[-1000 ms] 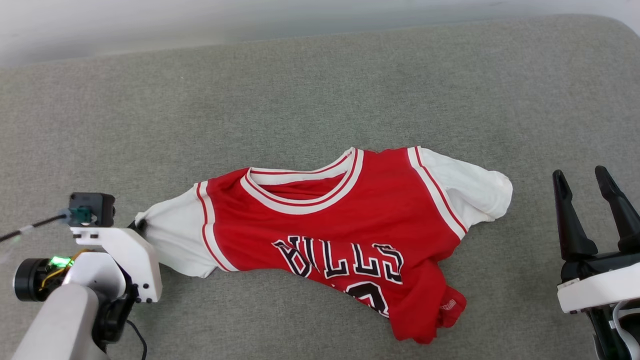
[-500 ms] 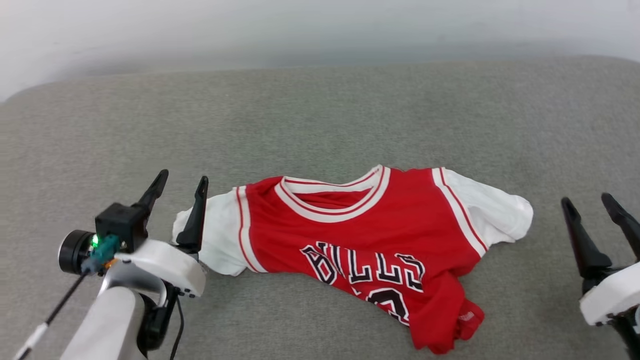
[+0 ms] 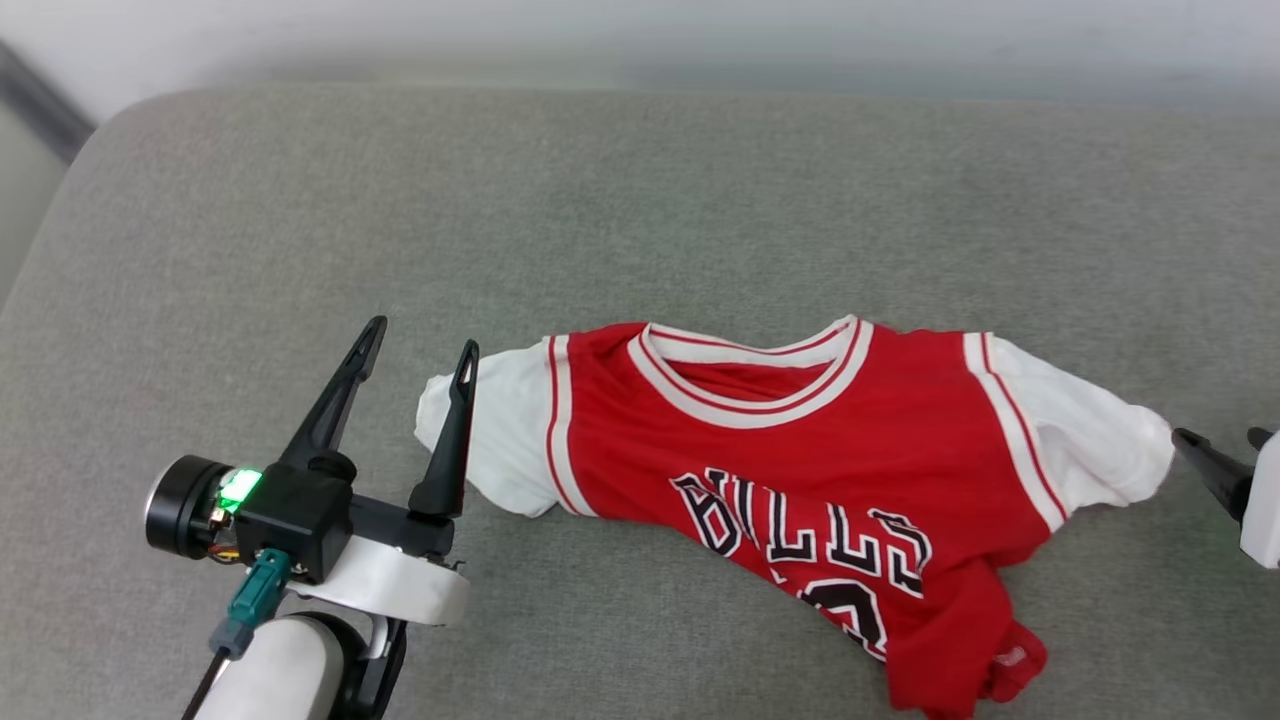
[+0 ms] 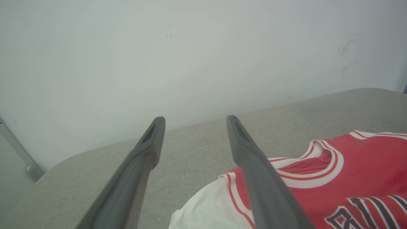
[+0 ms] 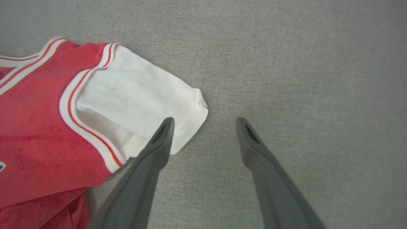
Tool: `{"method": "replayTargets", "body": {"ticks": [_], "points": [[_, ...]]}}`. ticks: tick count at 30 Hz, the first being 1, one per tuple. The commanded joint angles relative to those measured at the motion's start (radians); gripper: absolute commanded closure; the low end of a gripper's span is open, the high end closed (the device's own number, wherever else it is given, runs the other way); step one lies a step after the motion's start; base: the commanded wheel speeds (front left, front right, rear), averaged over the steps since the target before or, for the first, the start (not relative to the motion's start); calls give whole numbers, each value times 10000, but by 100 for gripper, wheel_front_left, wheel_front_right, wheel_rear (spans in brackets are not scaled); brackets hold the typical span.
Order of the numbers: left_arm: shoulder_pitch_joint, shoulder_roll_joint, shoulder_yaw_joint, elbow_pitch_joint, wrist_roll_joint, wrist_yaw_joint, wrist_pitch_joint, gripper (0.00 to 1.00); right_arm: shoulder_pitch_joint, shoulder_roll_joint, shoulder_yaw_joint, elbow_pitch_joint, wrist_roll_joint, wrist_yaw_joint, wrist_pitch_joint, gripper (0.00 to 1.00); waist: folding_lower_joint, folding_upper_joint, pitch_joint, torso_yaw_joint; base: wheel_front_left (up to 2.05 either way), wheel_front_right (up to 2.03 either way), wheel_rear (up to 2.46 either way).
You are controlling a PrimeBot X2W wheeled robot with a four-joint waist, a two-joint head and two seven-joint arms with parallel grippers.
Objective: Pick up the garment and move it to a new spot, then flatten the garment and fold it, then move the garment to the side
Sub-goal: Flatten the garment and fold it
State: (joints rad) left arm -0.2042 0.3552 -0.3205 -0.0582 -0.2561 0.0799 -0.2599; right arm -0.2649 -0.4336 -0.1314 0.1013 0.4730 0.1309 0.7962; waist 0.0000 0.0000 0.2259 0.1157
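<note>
Sprawling face-up on a broad grey woven-fabric cushion (image 3: 640, 200), a red jersey-style shirt (image 3: 800, 450) with white sleeves, red-and-white striped trim and black, white-outlined block letters runs from the middle of the head view toward 4 o'clock. Its collar opens toward 12 o'clock. The lower body is bunched and folded under at 5 o'clock, so the number beneath the letters is partly hidden.

At 8 o'clock in the head view the left gripper (image 3: 423, 335) has its two long dark fingers spread wide, pointing toward 12 o'clock, with nothing between them. Its inner finger overlaps the edge of one white sleeve (image 3: 500, 440); whether it touches the cloth cannot be told. In the left wrist view the left gripper (image 4: 195, 118) frames bare cushion and a pale wall (image 4: 159, 47), with the shirt (image 4: 365, 165) at 4 o'clock.

At 3 o'clock in the head view the right gripper (image 3: 1218, 435) sits just beside the other white sleeve (image 3: 1090, 440), cut off by the frame edge. The right wrist view shows the right gripper (image 5: 205, 119) spread wide and empty over bare cushion, one fingertip overlapping the sleeve's cuff corner, with the shirt (image 5: 38, 127) at 9 o'clock.
</note>
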Motion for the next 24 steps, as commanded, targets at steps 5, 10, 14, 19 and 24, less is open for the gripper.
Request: {"method": "replayTargets", "body": {"ticks": [5, 10, 14, 19, 24], "points": [[-160, -154, -84, -211, 49, 59, -58, 0, -899, -84, 205, 1106, 16, -3, 641, 0, 0, 0, 620, 644, 0, 0, 0], [-276, -243, -134, -174, 15, 70, -62, 0, -1323, -90, 426, 2094, -233, -3, 551, 0, 0, 0, 921, 949, 0, 0, 0], [-324, -255, -133, -96, -13, 87, -62, 0, -1215, 10, 860, 2760, -178, -3, 480, 0, 0, 0, 1104, 1116, 0, 0, 0], [-285, -230, -50, 129, -197, 116, 135, 0, -717, 142, 1789, 3058, 218, 38, 395, 100, 0, 0, 1090, 1118, 0, 0, 0], [-328, 58, -13, 468, -450, -63, 823, 0, -625, -461, 1748, 2827, 377, -3, -245, 100, 0, 0, 796, 777, 0, 0, 0]]}}
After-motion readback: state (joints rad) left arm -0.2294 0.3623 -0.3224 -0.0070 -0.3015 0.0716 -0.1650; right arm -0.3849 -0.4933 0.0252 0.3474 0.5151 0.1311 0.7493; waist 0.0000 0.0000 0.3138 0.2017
